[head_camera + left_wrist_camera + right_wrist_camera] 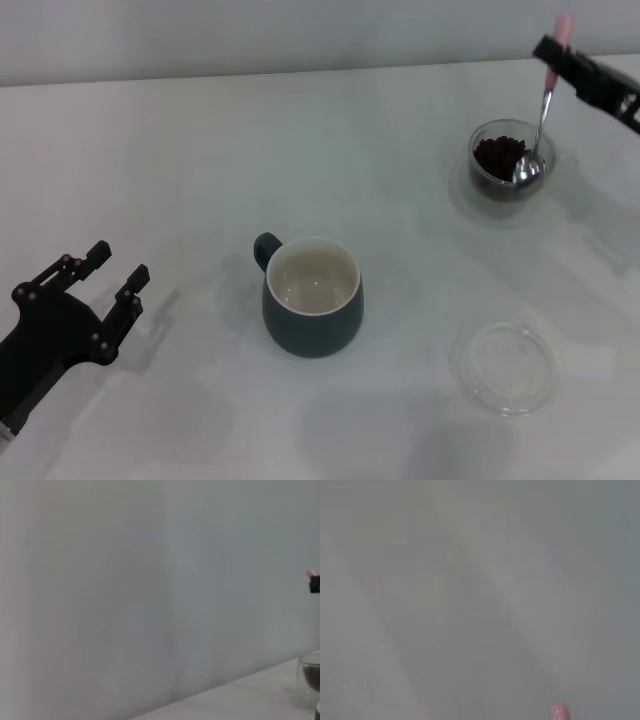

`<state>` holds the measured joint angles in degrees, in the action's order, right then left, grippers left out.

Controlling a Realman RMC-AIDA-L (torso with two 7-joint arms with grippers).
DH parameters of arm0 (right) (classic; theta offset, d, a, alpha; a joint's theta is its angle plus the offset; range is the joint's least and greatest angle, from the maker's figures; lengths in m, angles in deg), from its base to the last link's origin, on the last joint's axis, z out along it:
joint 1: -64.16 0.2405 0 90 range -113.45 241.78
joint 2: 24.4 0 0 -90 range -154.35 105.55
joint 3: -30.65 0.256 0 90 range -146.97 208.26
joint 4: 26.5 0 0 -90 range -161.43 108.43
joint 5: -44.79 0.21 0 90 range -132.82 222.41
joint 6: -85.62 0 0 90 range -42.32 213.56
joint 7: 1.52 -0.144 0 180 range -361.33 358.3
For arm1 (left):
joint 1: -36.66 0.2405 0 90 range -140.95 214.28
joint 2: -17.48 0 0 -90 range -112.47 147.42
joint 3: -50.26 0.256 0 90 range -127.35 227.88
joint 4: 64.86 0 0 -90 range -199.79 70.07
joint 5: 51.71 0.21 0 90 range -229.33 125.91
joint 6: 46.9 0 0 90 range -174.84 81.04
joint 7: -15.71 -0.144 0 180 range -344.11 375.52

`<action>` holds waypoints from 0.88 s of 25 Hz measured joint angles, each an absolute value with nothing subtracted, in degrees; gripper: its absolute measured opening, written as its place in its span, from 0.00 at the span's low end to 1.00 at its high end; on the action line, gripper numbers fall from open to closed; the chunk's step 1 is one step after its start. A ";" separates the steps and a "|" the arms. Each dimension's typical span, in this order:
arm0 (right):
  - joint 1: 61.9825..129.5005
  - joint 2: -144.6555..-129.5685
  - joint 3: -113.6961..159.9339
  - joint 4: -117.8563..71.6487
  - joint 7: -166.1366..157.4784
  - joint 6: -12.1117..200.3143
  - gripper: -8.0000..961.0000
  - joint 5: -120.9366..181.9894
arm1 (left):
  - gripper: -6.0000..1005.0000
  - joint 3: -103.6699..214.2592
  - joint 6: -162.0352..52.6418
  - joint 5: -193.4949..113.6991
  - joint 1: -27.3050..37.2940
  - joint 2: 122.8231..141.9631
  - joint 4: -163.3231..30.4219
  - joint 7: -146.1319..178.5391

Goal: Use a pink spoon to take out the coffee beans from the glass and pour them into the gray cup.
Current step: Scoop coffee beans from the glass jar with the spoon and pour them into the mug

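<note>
The glass (507,160) stands at the far right of the table with dark coffee beans (497,155) inside. My right gripper (553,52) is shut on the pink spoon (545,100) by its pink handle, above and just behind the glass. The spoon hangs almost upright, its metal bowl down inside the glass at the right side of the beans. The gray cup (312,296) sits at the table's middle, cream inside and holding nothing, handle toward the far left. My left gripper (115,265) rests open at the near left, far from everything. The spoon's pink tip (560,713) shows in the right wrist view.
A flat shallow clear dish (504,367) lies on the near right, between the gray cup and the table's right side. The glass (311,677) shows at the edge of the left wrist view, with a plain wall behind it.
</note>
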<state>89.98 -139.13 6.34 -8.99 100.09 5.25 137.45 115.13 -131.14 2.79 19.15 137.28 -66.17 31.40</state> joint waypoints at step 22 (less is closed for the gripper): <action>94.60 -139.68 6.30 -13.90 126.05 16.92 0.16 144.89 | 0.46 114.89 -131.37 2.69 18.62 137.20 -66.58 31.40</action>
